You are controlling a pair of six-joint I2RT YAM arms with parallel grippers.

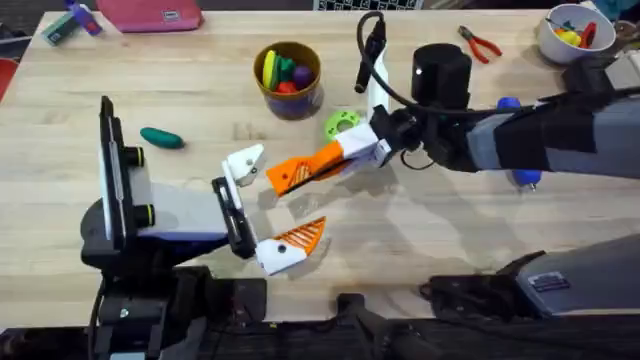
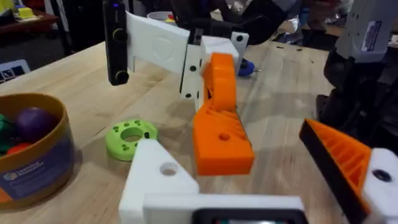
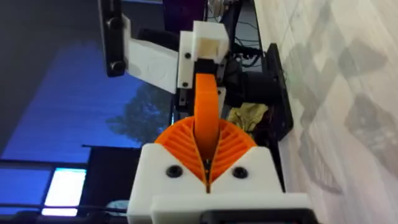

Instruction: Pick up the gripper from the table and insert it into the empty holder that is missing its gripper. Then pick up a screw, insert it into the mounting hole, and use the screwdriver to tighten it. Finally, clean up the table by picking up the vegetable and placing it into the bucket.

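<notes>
My right gripper (image 1: 335,158) is shut on the orange ribbed gripper (image 1: 290,176), its pads (image 3: 239,144) clamping the piece (image 3: 206,106). The piece hangs just above the table, right beside the white empty holder (image 1: 245,163) of my left gripper (image 1: 278,204). My left gripper stands open, with its other finger (image 2: 348,165) carrying an orange pad. The mounting hole (image 2: 168,168) shows in the holder's face, close to the held piece (image 2: 222,146). The dark green vegetable (image 1: 162,138) lies at the left. The orange bucket (image 1: 288,78) holds toys. The blue screwdriver (image 1: 511,103) lies mostly hidden under the right arm. The screw is out of view.
A green disc (image 1: 342,123) lies by the bucket. A black cylinder (image 1: 442,70) is part of the right arm. Red-handled pliers (image 1: 482,43) and a white bowl (image 1: 575,32) of toys are at the back right, a pink pouch (image 1: 150,12) at the back left.
</notes>
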